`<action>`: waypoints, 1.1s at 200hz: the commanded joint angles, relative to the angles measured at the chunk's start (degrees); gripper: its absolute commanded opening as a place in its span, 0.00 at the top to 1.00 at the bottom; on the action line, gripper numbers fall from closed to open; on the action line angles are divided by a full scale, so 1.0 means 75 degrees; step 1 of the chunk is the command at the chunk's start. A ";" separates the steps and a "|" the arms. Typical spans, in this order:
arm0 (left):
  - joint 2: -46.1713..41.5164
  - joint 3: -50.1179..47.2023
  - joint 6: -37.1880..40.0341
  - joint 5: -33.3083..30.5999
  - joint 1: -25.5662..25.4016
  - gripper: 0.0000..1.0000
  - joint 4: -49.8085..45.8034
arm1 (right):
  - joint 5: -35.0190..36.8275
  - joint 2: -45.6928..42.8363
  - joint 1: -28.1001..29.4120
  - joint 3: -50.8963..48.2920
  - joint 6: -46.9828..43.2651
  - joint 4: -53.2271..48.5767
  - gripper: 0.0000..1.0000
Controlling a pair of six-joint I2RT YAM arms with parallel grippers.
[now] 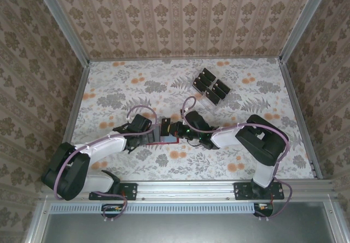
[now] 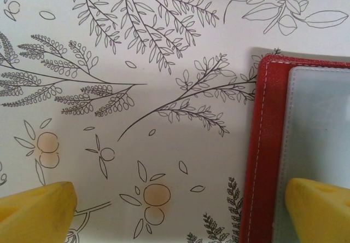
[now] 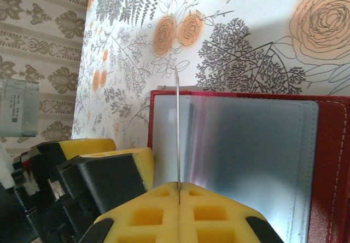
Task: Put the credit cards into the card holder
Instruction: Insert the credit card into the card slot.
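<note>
The card holder (image 1: 165,140) lies open on the flowered table, red with a greyish inside (image 3: 246,144). My right gripper (image 3: 179,191) is shut on a credit card (image 3: 178,128), seen edge-on as a thin line standing upright over the holder's left part. My left gripper (image 2: 180,215) is open low over the table. Its right fingertip (image 2: 320,210) is over the holder's grey inside next to the red edge (image 2: 262,144), and its left fingertip (image 2: 38,210) is over the bare table. In the top view both grippers (image 1: 156,129) (image 1: 175,128) meet over the holder.
A clear slotted rack (image 1: 211,85) with several black cards stands at the back, right of centre. Patterned walls enclose the table on three sides. My left gripper's yellow fingers (image 3: 109,155) sit close beside the right gripper.
</note>
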 commanded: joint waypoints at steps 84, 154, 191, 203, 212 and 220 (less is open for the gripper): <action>-0.0019 -0.0173 -0.0154 -0.0117 0.0008 0.00 -0.0280 | 0.0242 0.0515 0.0092 -0.0174 0.0280 0.0824 1.00; -0.0013 -0.0179 -0.0139 -0.0117 0.0009 0.00 -0.0278 | 0.0195 0.0612 0.0179 -0.0302 0.0338 0.1023 1.00; -0.0019 -0.0182 -0.0140 -0.0105 0.0009 0.00 -0.0288 | 0.0160 0.0672 0.0241 -0.0445 0.0437 0.1204 1.00; -0.0013 -0.0174 -0.0141 -0.0105 0.0009 0.00 -0.0282 | 0.0137 0.0689 0.0250 -0.0476 0.0459 0.1272 1.00; -0.0013 -0.0175 -0.0142 -0.0112 0.0010 0.00 -0.0288 | 0.0125 0.0716 0.0273 -0.0490 0.0479 0.1300 1.00; -0.0014 -0.0173 -0.0133 -0.0104 0.0015 0.00 -0.0285 | 0.0093 0.0743 0.0274 -0.0485 0.0509 0.1328 1.00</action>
